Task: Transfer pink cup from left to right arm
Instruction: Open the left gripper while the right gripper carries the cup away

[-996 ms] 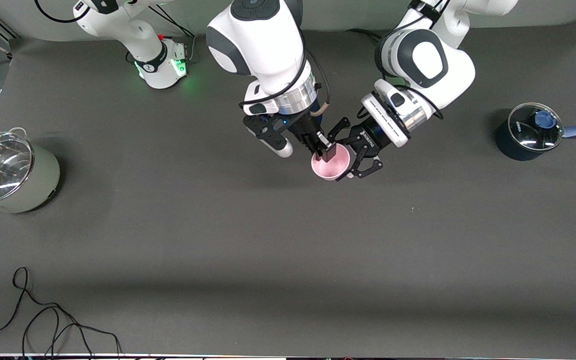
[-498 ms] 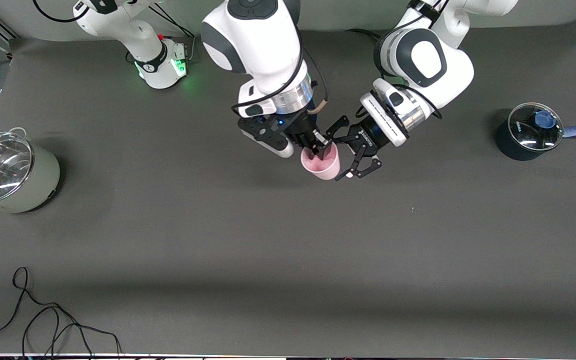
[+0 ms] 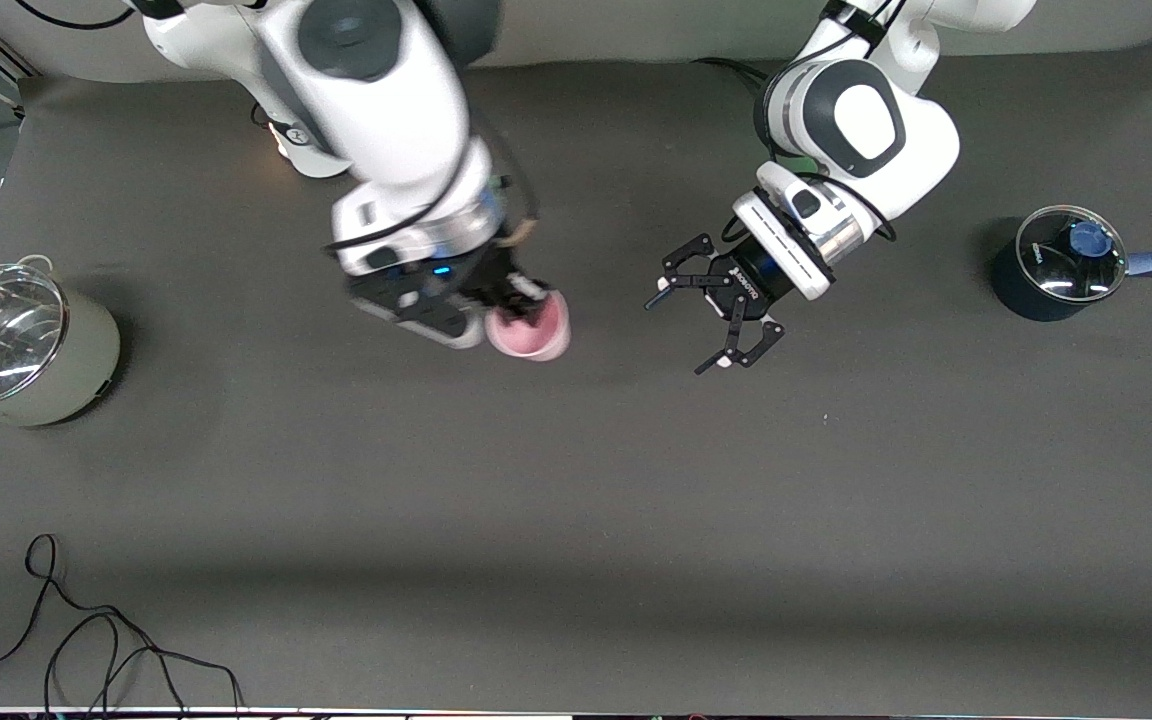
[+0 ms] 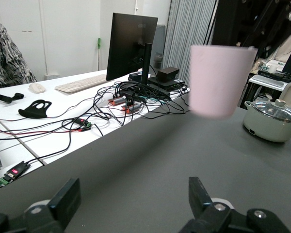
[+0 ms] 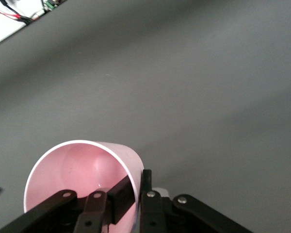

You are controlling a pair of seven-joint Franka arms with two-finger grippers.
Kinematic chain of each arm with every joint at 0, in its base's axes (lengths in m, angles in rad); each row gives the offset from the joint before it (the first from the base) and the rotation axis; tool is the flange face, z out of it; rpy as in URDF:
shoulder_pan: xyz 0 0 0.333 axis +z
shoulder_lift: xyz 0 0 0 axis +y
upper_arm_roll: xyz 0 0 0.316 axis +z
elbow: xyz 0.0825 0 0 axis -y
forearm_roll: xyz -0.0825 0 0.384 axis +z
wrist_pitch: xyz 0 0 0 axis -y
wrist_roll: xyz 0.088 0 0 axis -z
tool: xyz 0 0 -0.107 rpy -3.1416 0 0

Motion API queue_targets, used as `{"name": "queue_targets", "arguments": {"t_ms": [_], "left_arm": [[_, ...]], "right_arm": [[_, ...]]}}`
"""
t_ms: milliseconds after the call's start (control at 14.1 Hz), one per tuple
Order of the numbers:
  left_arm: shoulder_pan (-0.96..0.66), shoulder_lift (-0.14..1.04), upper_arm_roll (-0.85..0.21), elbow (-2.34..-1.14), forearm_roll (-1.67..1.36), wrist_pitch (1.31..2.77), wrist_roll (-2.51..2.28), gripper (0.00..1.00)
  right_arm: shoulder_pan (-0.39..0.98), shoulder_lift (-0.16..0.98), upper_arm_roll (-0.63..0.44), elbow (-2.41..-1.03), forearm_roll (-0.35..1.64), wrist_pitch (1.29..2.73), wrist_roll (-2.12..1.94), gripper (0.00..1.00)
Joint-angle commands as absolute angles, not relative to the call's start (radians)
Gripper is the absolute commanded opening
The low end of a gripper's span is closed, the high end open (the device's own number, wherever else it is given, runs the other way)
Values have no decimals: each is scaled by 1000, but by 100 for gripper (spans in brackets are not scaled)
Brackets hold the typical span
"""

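Note:
The pink cup (image 3: 534, 338) hangs in my right gripper (image 3: 526, 303) above the middle of the table, toward the right arm's end. In the right wrist view the right gripper (image 5: 137, 188) is shut on the cup's (image 5: 77, 167) rim wall, one finger inside and one outside. My left gripper (image 3: 721, 322) is open and empty, held over the table a short way from the cup toward the left arm's end. The left wrist view shows its spread fingers (image 4: 200, 194) over bare mat, with the cup (image 4: 216, 80) in the air ahead of them.
A pale green pot with a glass lid (image 3: 16, 345) stands at the right arm's end of the table; it also shows in the left wrist view (image 4: 271, 121). A dark blue saucepan with a glass lid (image 3: 1056, 262) stands at the left arm's end. A black cable (image 3: 86, 640) lies at the near corner.
My right gripper has carried the cup out from between the left gripper's open fingers toward the right arm's end of the table. The left gripper has opened wider and has shifted slightly.

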State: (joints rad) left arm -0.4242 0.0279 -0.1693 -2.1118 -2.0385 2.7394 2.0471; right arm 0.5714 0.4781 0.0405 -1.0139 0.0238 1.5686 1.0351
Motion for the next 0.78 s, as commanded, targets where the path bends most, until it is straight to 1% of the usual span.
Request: {"name": "queue_targets", "arguments": {"t_ms": [0,71,213,356,498,640,711], "left_arm": [[-401,23,-161,-2105,-2048,2732,2036,99],[-355,23,-161,-2106,-2034,2694,2034,99],[-277,23,-161,-2124,-1971,2594,2031,99],[-215,23,-161,-2146,-1918,2499,2025,99],[-143,23,-160,-2163,-1815,2391,1976,99],[-51,21,-160,-2163,-1645,2259,1854,99],[-10,18,-160,-2161,-1565,2194,1791,99]], "right_arm": [[464,399,38,-1084,52,1436,786,0],[419,367,37,-1130,52,1410,673,0],[345,313,22,-1218,52,1405,512,0],[287,296,0,-1268,52,1407,384,0],[259,290,-29,-1322,52,1423,307,0],[259,276,-83,-1415,52,1506,282,0],[259,256,-98,-1487,52,1567,247,0]]}}
